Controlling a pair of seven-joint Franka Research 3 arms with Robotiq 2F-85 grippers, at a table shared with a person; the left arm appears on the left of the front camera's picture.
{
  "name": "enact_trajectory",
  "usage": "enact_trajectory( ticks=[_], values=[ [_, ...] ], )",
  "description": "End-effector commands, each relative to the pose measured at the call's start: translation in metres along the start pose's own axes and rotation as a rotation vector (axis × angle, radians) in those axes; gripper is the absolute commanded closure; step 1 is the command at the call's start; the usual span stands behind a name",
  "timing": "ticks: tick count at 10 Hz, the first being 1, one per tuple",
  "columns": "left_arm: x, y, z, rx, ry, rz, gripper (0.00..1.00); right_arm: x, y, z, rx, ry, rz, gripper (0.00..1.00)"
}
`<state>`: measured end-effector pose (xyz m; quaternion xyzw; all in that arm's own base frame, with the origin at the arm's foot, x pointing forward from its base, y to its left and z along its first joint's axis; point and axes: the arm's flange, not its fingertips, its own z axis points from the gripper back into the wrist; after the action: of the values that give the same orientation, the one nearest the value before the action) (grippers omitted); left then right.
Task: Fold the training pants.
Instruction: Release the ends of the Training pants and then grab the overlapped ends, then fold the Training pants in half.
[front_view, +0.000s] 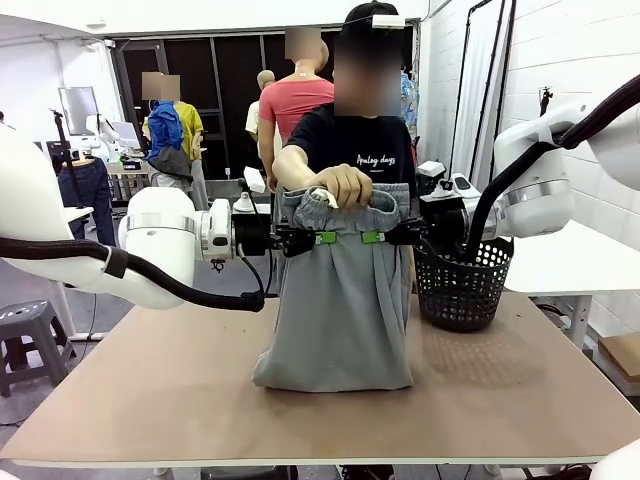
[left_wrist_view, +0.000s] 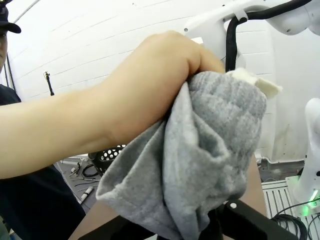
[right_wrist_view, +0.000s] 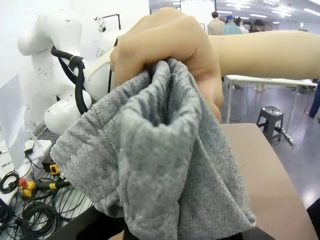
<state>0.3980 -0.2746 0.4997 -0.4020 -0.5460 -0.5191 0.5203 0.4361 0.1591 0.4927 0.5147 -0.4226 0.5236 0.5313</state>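
The grey training pants (front_view: 340, 300) are hanging above the table (front_view: 150, 390), soft and limp, with the person's hand (front_view: 342, 184) bunching the waistband while the left gripper (front_view: 308, 239) and right gripper (front_view: 388, 237) are pinching the cloth shut just below, likely the best hold.

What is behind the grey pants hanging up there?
Behind the training pants stands a person whose hand bunches the waistband. A black basket sits beside them. The person's waist is covered by the cloth.

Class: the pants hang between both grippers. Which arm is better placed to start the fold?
Neither clearly: left gripper and right gripper pinch the pants level, symmetrically. The person's hand holds the waistband.
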Motion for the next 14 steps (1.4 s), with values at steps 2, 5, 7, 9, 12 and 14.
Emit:
enact_trajectory(
  ticks=[2, 5, 7, 9, 12, 14],
  values=[
    [0.007, 0.001, 0.002, -0.001, -0.071, -0.019, 1.0, 0.01, -0.009, -0.006, 0.033, 0.027, 0.043, 1.0],
    [0.0, 0.0, 0.0, 0.0, 0.001, 0.0, 1.0, 0.0, 0.0, -0.001, 0.006, 0.005, -0.002, 1.0],
    [0.0, 0.0, 0.0, 0.0, 0.001, 0.0, 1.0, 0.0, 0.0, -0.001, 0.006, 0.005, -0.002, 1.0],
    [0.0, 0.0, 0.0, 0.0, 0.001, 0.0, 1.0, 0.0, 0.0, -0.001, 0.006, 0.005, -0.002, 1.0],
    [0.0, 0.0, 0.0, 0.0, 0.001, 0.0, 1.0, 0.0, 0.0, -0.001, 0.006, 0.005, -0.002, 1.0],
    [0.0, 0.0, 0.0, 0.0, 0.001, 0.0, 1.0, 0.0, 0.0, -0.001, 0.006, 0.005, -0.002, 1.0]
  ],
)
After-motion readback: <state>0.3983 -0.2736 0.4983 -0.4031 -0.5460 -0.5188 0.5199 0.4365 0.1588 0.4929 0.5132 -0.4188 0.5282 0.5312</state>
